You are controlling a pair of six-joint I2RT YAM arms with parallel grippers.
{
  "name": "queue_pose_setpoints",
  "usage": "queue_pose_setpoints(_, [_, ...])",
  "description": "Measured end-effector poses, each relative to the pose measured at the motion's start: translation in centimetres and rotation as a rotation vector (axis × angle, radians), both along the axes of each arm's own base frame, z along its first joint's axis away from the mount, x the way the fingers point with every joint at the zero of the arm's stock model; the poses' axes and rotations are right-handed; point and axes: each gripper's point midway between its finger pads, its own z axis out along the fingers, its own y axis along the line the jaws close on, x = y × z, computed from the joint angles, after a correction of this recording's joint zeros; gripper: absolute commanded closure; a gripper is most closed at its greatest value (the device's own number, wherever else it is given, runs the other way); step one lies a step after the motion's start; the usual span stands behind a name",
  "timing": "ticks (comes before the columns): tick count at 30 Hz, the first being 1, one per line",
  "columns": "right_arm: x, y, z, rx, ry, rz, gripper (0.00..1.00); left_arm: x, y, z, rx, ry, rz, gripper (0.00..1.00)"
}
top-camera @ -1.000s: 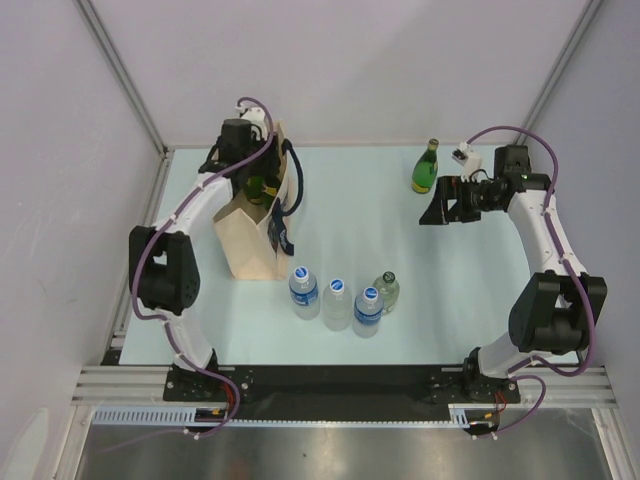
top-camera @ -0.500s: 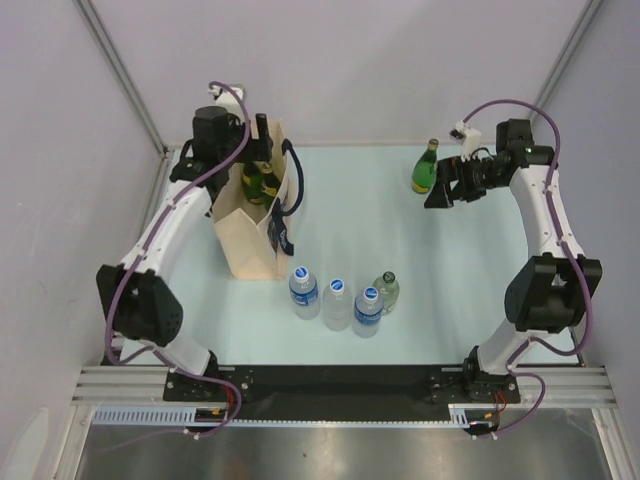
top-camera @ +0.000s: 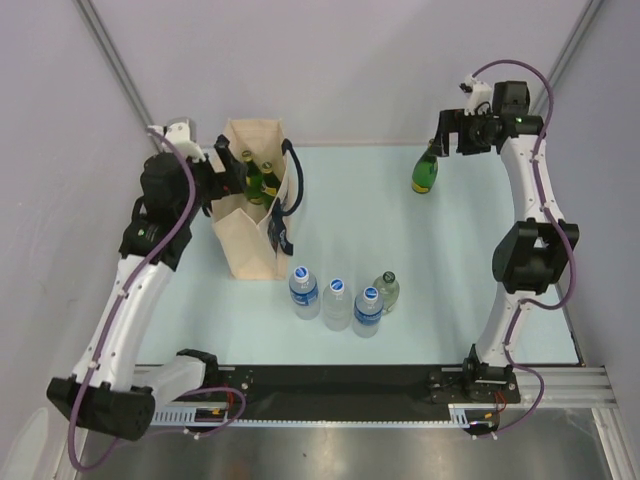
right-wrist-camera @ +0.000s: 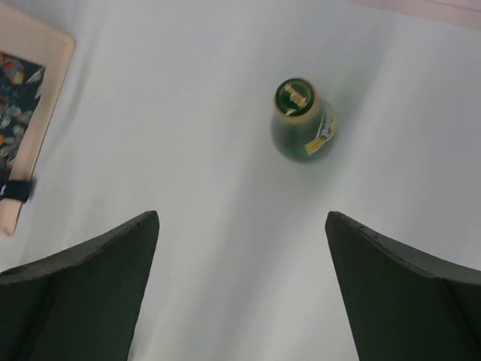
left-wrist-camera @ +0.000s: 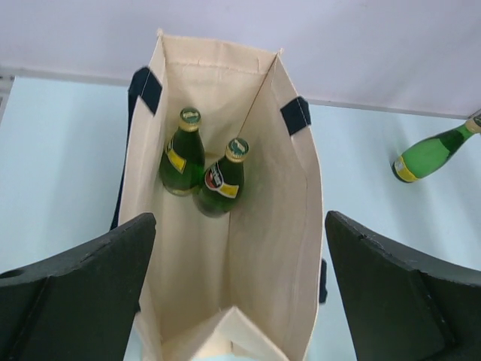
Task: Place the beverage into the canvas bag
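The beige canvas bag (top-camera: 252,232) stands upright at the back left with navy handles. Two green glass bottles (top-camera: 258,180) stand inside it; the left wrist view shows one (left-wrist-camera: 183,154) upright and the other (left-wrist-camera: 223,179) leaning against it. My left gripper (top-camera: 224,177) hovers open just left of the bag's mouth, and looks down into the bag (left-wrist-camera: 278,195) between its empty fingers (left-wrist-camera: 90,286). A third green bottle (top-camera: 425,170) stands on the table at the back right. My right gripper (top-camera: 447,133) hangs open above it, with the bottle (right-wrist-camera: 303,120) ahead of its fingertips.
Three clear water bottles with blue caps (top-camera: 337,303) and a pale bottle with a dark cap (top-camera: 387,290) stand in a row near the table's middle front. Walls and metal posts (top-camera: 120,75) close in the back and sides.
My left gripper has opened and drawn back left and up out of the bag, leaving a second green bottle inside. The right arm rose and swung toward the back, over the standing bottle.
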Motion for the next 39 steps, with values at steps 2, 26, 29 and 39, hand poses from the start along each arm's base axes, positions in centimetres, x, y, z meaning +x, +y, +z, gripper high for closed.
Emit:
queue_pose_setpoints(2, [1.5,-0.2,-0.7,-0.006,-0.002,-0.030,0.01,-1.5,0.4,-0.5,-0.029,0.013,0.013,0.00])
queue_pose_setpoints(26, [3.2,-1.8,-9.8,0.165,-0.070,0.298,0.00,-6.4,-4.2,-0.1,-0.165,0.016,-0.263,0.00])
queue_pose_setpoints(29, [2.6,-3.1,-10.6,0.176,-0.124,0.360,0.00,-6.0,-5.2,0.1,-0.167,0.022,-0.294,0.00])
queue_pose_setpoints(39, [4.3,-2.6,-9.8,0.076,-0.391,0.571,0.00,-5.2,-9.7,0.3,-0.156,0.052,-0.404,0.00])
